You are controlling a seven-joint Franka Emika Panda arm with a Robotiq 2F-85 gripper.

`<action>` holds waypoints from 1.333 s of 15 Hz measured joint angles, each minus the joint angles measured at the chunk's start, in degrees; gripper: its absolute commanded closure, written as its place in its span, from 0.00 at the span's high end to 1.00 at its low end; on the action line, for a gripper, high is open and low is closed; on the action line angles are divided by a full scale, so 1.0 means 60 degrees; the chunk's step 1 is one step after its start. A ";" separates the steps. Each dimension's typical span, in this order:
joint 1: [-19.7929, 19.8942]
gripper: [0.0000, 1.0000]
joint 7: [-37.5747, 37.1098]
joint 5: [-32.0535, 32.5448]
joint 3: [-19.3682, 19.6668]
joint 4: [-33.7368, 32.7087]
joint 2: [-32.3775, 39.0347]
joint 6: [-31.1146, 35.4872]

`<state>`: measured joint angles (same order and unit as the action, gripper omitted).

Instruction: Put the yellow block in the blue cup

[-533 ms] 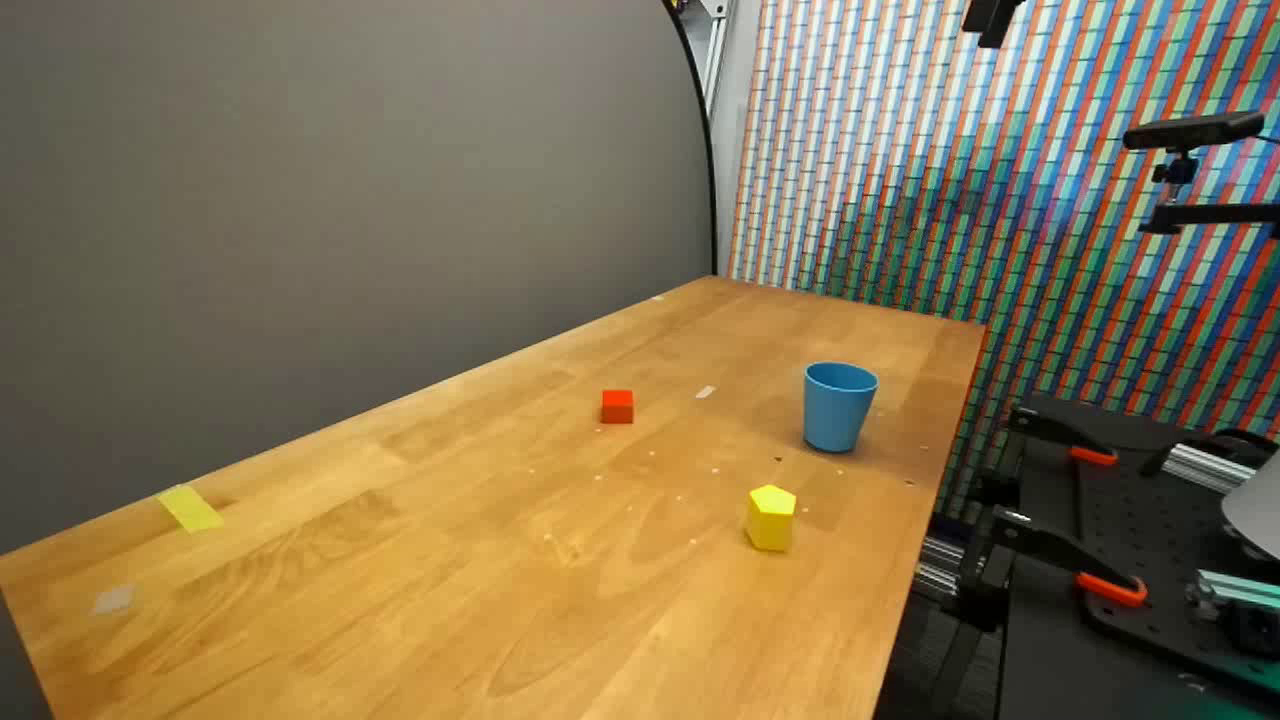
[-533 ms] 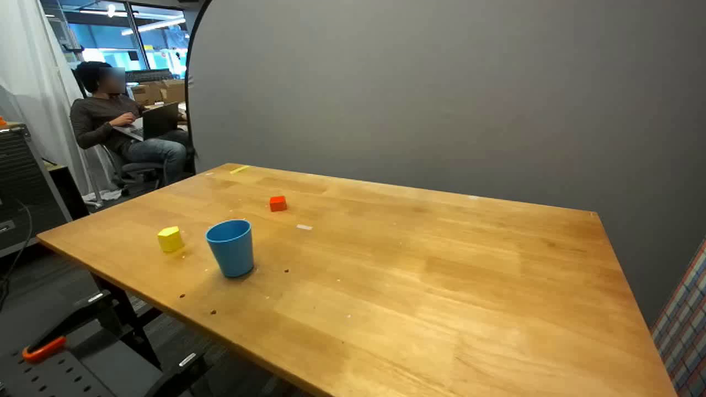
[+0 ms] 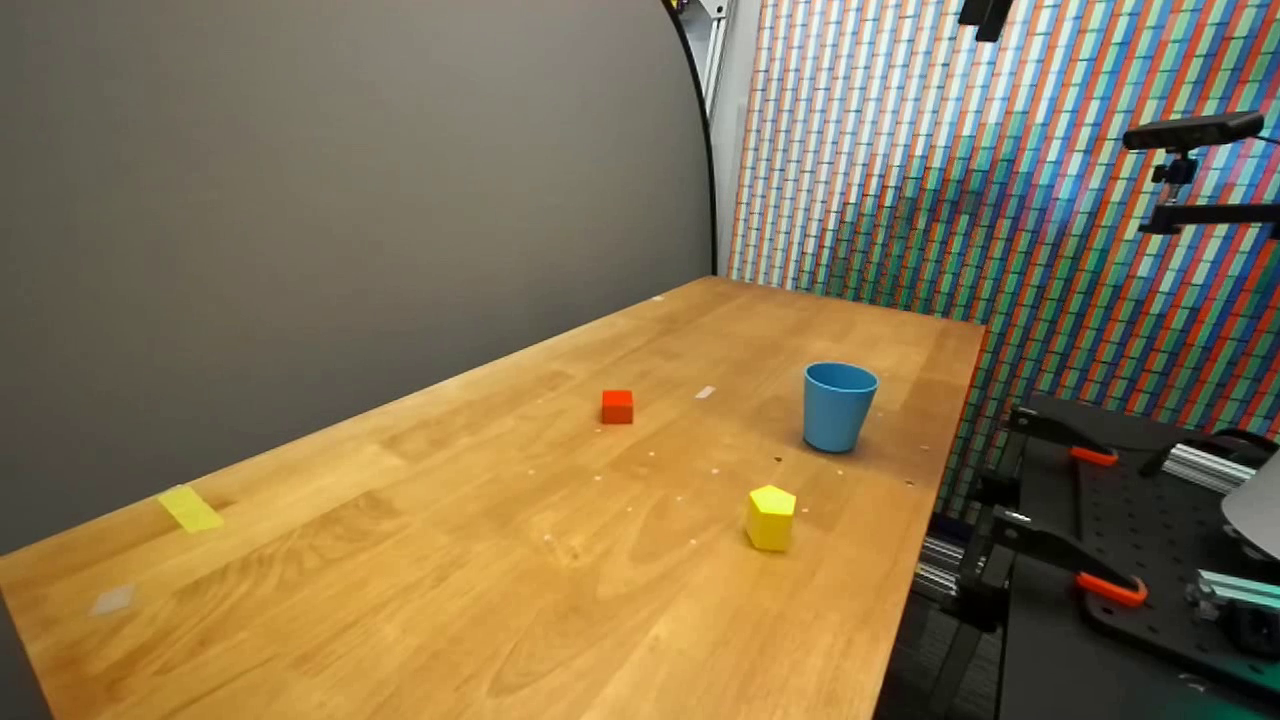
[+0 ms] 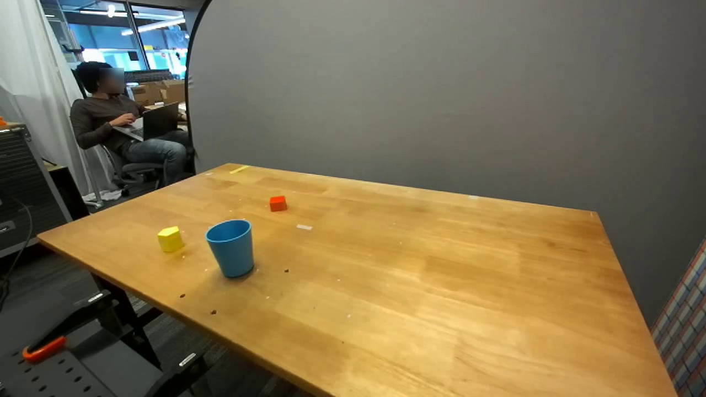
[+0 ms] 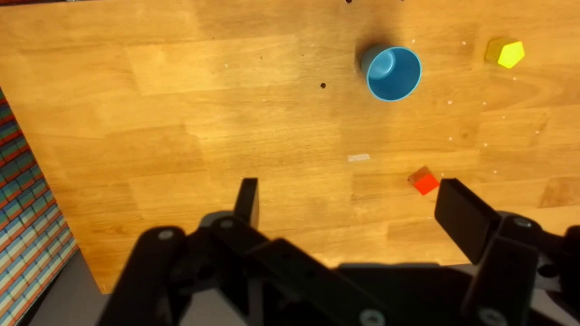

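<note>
The black gripper (image 5: 348,199) has its slab-like fingers wide apart above the grained wooden table (image 5: 272,136). In the wrist view, the smooth, tapered blue cup (image 5: 393,74) stands upright ahead of the fingertips; the five-sided yellow block (image 5: 505,53) stands farther out to the right.

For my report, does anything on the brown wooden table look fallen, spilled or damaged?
Nothing looks fallen or spilled; the tapered blue plastic cup stands upright. Small dark holes and pale specks mark the table, perhaps wear.
</note>
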<state>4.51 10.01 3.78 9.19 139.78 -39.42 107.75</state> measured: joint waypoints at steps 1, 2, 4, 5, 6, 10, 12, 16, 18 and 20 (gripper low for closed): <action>-0.0097 1.00 -0.0017 -0.0128 -0.0079 -0.0114 0.0230 0.0125; -0.0262 1.00 -0.0060 -0.0236 -0.0216 -0.0310 0.0582 0.0251; -0.0641 1.00 -0.0150 -0.0412 -0.0629 -0.0843 0.1554 0.0333; -0.0814 1.00 -0.0176 -0.0468 -0.0852 -0.1142 0.2112 0.0334; -0.0974 1.00 -0.0189 -0.0519 -0.1039 -0.1444 0.2682 0.0326; -0.1447 1.00 -0.0100 -0.0981 -0.1488 -0.2811 0.5141 0.0164; -0.1531 1.00 0.0119 -0.1324 -0.1649 -0.3584 0.6383 0.0009; -0.1538 1.00 0.0759 -0.2238 -0.1998 -0.4993 0.8549 0.0115; -0.1537 1.00 0.0928 -0.2279 -0.2168 -0.5145 0.9029 0.0285; -0.1537 1.00 0.1086 -0.2279 -0.2294 -0.4970 0.9129 0.0431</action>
<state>-4.71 16.52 -9.89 -4.57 109.96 15.36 110.33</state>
